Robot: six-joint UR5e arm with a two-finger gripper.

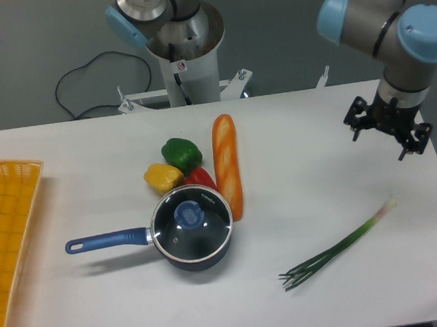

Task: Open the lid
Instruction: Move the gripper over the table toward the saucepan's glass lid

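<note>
Lid (pixel 190 220) on saucepan (pixel 191 238) — gripper (pixel 387 127) well apart, fingers spread wide, empty

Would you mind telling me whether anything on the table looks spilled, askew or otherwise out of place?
Nothing stands out. The lid sits squarely on the saucepan, the baguette, three peppers and spring onion lie intact, and the gripper hangs apart from them all.

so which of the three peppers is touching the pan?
The red pepper, wedged against the saucepan rim by the baguette. The yellow pepper and green pepper sit further back.
</note>
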